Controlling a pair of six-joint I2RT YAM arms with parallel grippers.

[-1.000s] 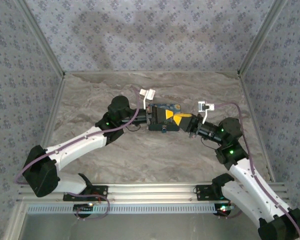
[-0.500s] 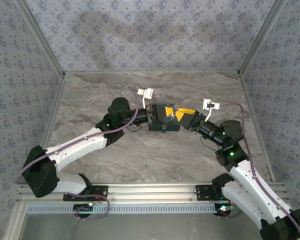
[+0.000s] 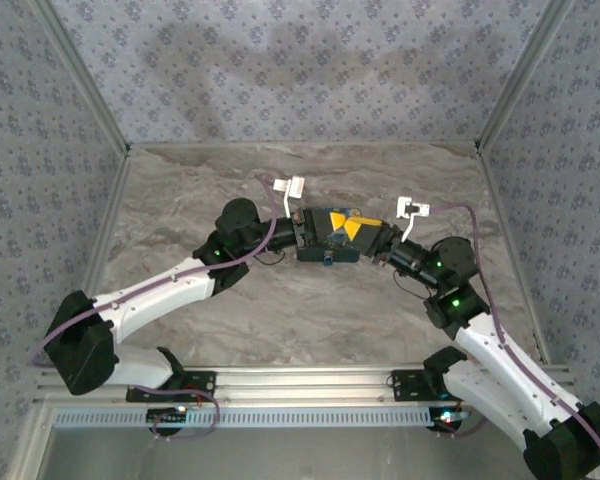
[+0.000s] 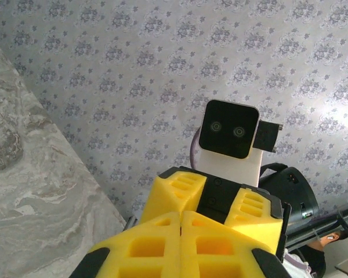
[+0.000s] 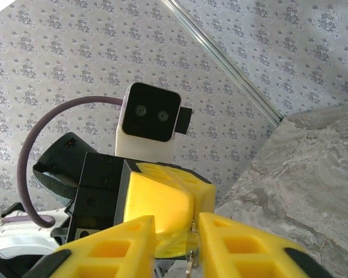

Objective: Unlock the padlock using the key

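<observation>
**Grippers meet tip to tip above the desk, padlock just below them**

From above, both arms reach in from the near edge and meet over the middle of the marbled desk. The padlock, a tiny dark blue thing, sits just on the near side of where they meet; it is too small to tell whether it hangs or lies on the desk.

The left gripper is fully closed, its yellow pads pressed flat together along one seam. No held thing can be made out between them.

The right gripper faces it head-on, fingers standing a narrow gap apart. The left gripper's tips show right at that gap. A small metal piece shows low in the gap; whether the fingers pinch it cannot be told.

Below the grippers is the box, its print blue with yellow patches. Floral-patterned walls close off the far side.
</observation>
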